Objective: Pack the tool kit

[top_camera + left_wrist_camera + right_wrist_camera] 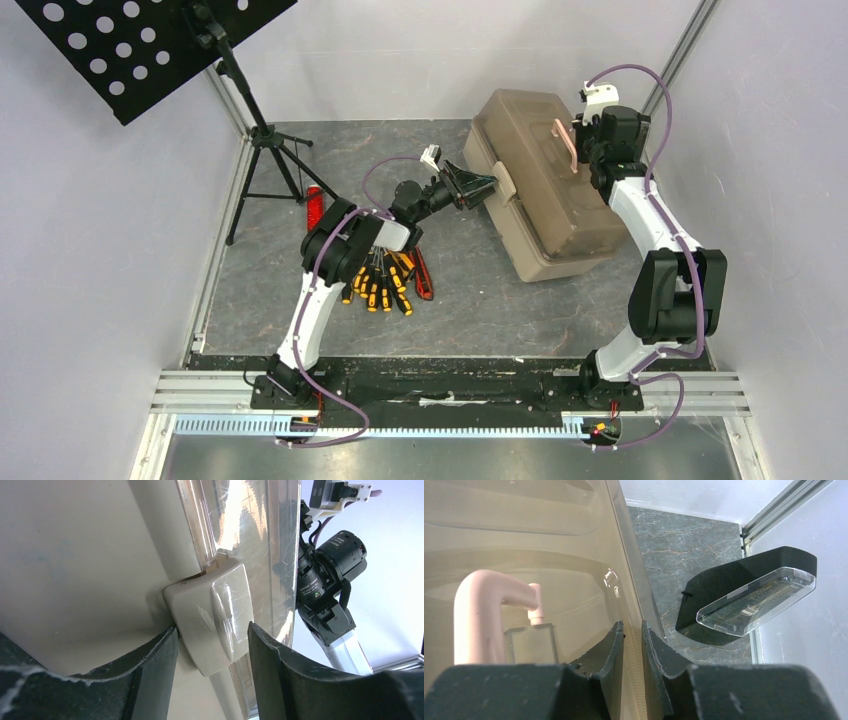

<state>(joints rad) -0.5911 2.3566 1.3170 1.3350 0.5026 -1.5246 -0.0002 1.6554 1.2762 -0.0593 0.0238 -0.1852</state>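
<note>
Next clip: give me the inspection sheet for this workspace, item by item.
Surface: dark grey table, bare patches visible.
Job's things: toolbox closed, lying askew; screwdrivers and red knife piled under the left arm.
Clutter: red bar by the music stand.
Grippers: left gripper open around the toolbox's pale latch; right gripper nearly closed at the lid's edge, near the handle.
Cables: purple cable along each arm.
Surroundings: pale walls, metal frame rails.

A black music stand (150,40) stands beside a red bar (314,208).
</note>
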